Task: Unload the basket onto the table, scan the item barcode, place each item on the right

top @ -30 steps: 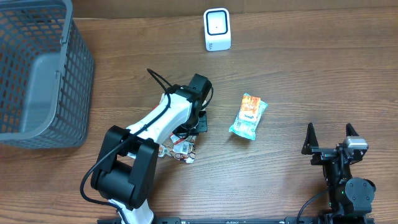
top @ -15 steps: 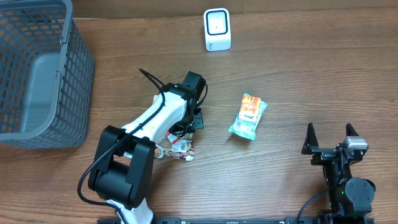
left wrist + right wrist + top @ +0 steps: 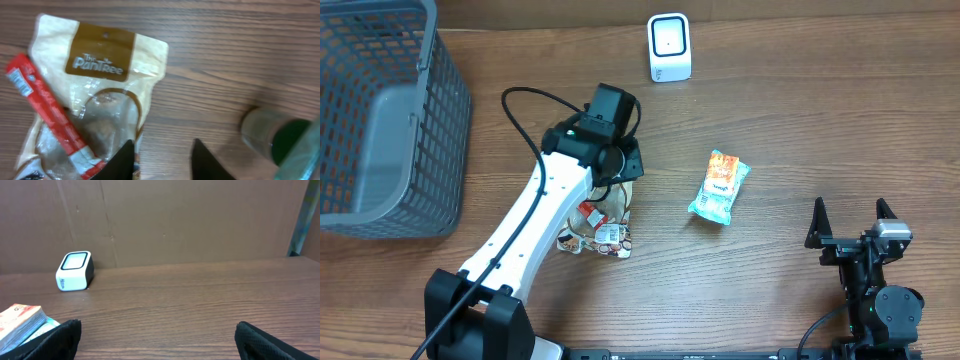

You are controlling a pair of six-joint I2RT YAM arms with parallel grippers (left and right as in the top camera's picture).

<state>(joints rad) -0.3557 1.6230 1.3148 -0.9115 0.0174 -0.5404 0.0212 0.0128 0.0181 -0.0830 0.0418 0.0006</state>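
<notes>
Slightly spread at the left end effector (image 3: 162,160), pinching nothing, with only wood between the fingertips (image 3: 126,159). Hangs over the tabletop (image 3: 240,60) with one fingertip above the edge of the pouch (image 3: 102,75) and the other above bare wood. Not touching the pouch but well clear of it. Finds the pouch flat and label up, with a red stick (image 3: 45,107) slanting across one side.

Further out, shows a snack pack (image 3: 719,186) lying flat, well apart from the pouch. Beyond both, places the scanner (image 3: 669,47) upright near the far edge, nothing in front of its window. Puts the basket (image 3: 420,130) at the far left corner. Spread wide and empty at the right end effector (image 3: 851,215), parked at the near right, well apart from everything.

Reads as an early stage: no item lifted, none presented to the scanner. Probably means the pouch as the item, being right under the working arm, though cannot rule out the snack pack. Leaves nearly everything to do: closing on the item, lifting, carrying across, turning the barcode to the window. Cannot make out a barcode here; print too small.
</notes>
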